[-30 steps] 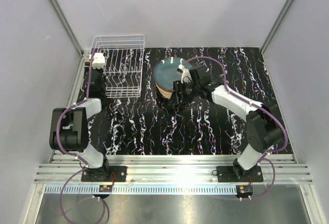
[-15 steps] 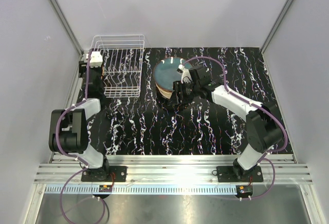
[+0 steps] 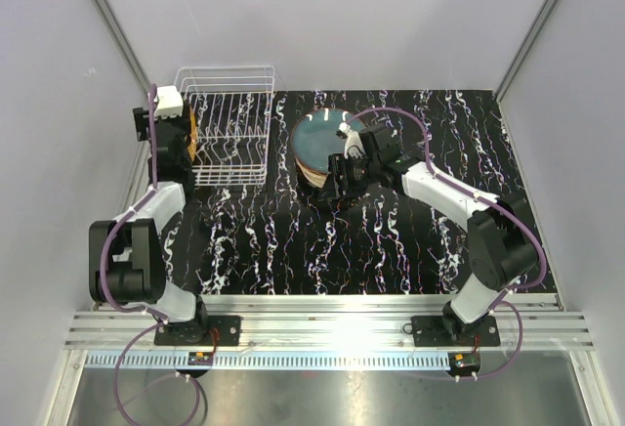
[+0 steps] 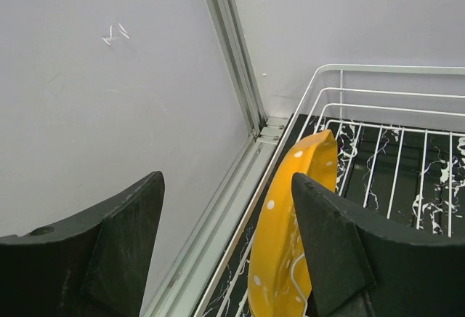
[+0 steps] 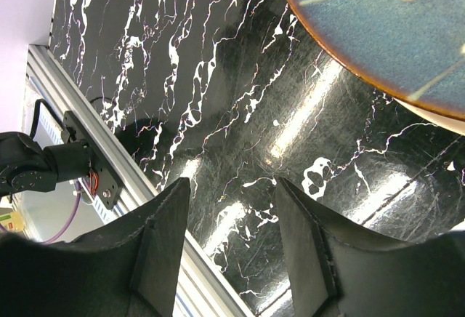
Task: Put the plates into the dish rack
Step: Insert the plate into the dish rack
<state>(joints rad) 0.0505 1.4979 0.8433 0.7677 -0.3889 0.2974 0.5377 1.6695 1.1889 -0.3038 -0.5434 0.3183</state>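
Since the yellow plate stands on edge at the dish rack's left end under the left gripper, jaws parted, prong seating unclear, a clipped rim could topple it; right gripper gapes empty beside the plate stack.

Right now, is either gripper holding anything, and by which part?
Nothing is held. Left gripper stands open beside the yellow plate; right gripper is open, empty.

Black-and-white arms, looping purple cables — black base plates
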